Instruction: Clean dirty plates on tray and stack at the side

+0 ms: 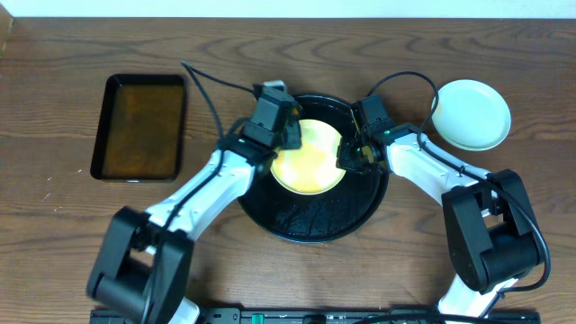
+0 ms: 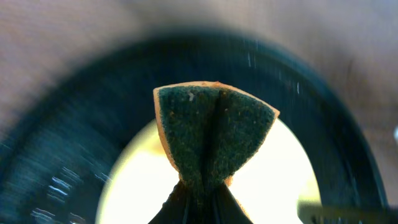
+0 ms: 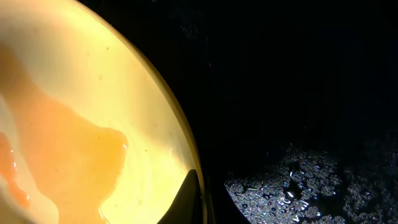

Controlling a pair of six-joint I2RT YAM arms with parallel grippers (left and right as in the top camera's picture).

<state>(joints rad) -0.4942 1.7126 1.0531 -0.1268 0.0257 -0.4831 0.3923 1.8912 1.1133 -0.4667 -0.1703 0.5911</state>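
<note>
Seeing left gripper [image 2: 200,190] clamped tight on one green sponge [image 2: 214,134] over the one yellow plate [image 1: 308,162] in the round black tray [image 1: 315,220], right gripper [image 1: 351,155] at its rim, grip impossible to tell, plus one mint plate [image 1: 468,114] off-tray, far right.

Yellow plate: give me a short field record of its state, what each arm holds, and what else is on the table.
yellow plate: over the round black tray; orange sauce smear not wiped
left gripper: jaws shut on a green-faced sponge above the plate
right gripper: jaws seemingly clamped on the plate's right rim
tray floor: wet, droplets
mint-green plate: on the table, right of the tray, looks clean
rectangular black tray: far left, brownish liquid
</note>
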